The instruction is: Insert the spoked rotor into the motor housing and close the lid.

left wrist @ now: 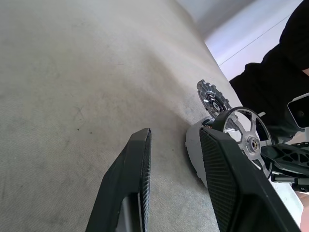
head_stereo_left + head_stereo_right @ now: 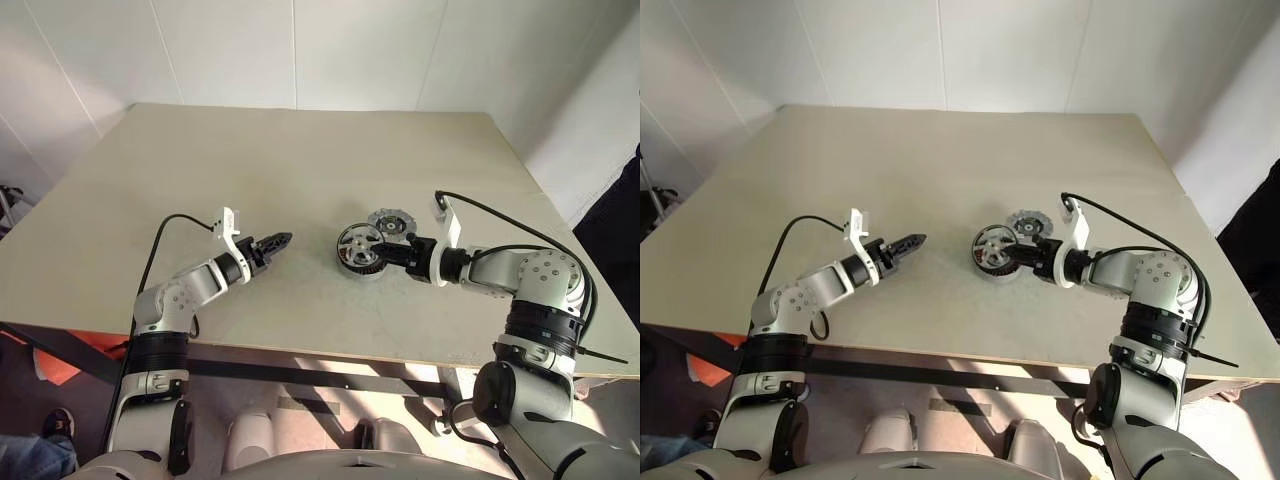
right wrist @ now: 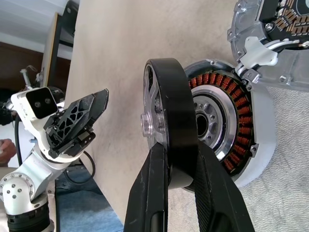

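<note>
Spoked rotor (image 3: pixel 170 125) on edge, hub facing motor housing (image 3: pixel 241 140).

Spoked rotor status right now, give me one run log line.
spoked rotor: on edge in right gripper | motor housing: open, beside rotor | left gripper: open, empty

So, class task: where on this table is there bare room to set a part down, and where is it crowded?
Bare: the table's far half, and the stretch between the left gripper and the motor housing. Crowded: on the right, where the right gripper holds the spoked rotor at the housing, the lid just behind.
</note>
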